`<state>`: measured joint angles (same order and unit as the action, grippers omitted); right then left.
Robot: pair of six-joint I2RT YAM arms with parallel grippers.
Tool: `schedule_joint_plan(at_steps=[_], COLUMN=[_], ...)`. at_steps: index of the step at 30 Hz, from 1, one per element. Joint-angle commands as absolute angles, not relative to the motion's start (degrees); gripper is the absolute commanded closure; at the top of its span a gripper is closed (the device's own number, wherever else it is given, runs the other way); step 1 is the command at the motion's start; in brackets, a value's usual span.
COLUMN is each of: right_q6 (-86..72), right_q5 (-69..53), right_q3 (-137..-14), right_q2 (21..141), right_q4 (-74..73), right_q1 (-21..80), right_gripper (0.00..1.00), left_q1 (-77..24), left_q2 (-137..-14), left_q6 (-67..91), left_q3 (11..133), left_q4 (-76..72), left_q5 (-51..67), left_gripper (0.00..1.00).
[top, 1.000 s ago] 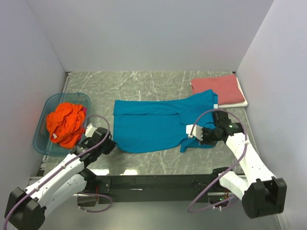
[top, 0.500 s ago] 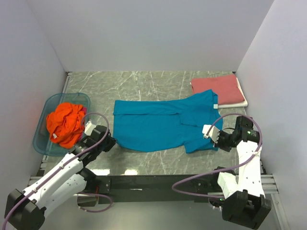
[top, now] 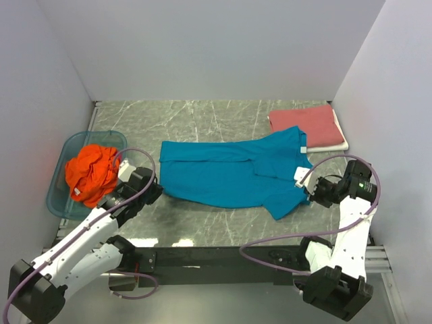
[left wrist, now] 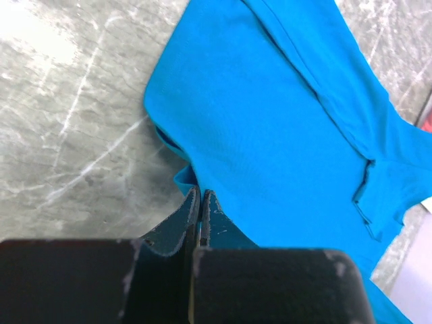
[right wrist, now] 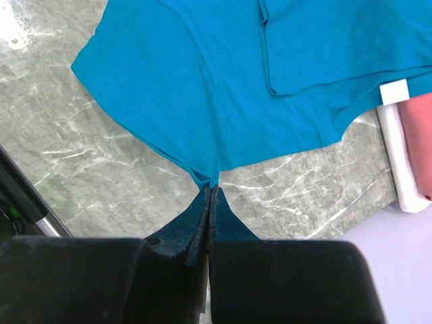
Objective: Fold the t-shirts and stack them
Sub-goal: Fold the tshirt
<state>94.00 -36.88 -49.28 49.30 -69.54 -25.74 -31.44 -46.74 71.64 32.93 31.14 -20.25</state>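
1. My pincer [left wrist: 200, 197] is pinched closed on the near edge of the teal t-shirt [left wrist: 283, 128], where the cloth bunches.
2. The grey marble counter [left wrist: 74, 128] shows left of the shirt.
3. A folded-over layer lies along the shirt's far side.

1. Right gripper [top: 312, 194], pinching the near-right hem of the teal shirt [top: 223, 177], has swung right, off the cloth's middle.
2. Hem dragged along with it; the bunched near-right part is now spread wider.
3. Left gripper [top: 155, 193], clamped on the near-left corner, has shifted slightly far.
4. The shirt's near edge now runs straighter between the two grippers.
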Motion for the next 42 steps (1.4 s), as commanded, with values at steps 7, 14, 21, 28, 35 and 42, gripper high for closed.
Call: schedule_joint_plan(at_steps=[7,14,21,28,35,42], right_q6=[90.6,89.4,86.6,84.3,81.3,79.5], right_q5=[-40.4,-41.7,-42.4,-43.0,-43.9,-44.3], right_q3=[-53.6,-56.0,-56.6,-55.9,-56.8,-57.2], right_q2=[52.0,56.5,58.5,61.2,64.3,66.5], right_q4=[-65.7,-64.2,-61.0,-57.8,-54.4,-52.1], right_q1=[-26.8,-26.8,-26.8,-26.8,-26.6,-26.6], right_gripper=[1.00,1.00,1.00,1.00,1.00,1.00], left_q1=[-30.5,-27.6,-23.2,-20.7,-19.3,-19.1], left_q2=[-50.2,-56.8,-61.6,-67.4,-72.2,-76.3], left_q6=[68.0,64.2,60.6,58.2,56.4,55.5], left_q3=[37.1,40.6,42.3,43.5,46.0,47.9], left_q4=[29.1,25.4,21.2,18.0,16.1,15.2], left_q5=[-24.3,-23.0,-19.6,-17.4,-16.2,-15.4], left_gripper=[1.00,1.00,1.00,1.00,1.00,1.00])
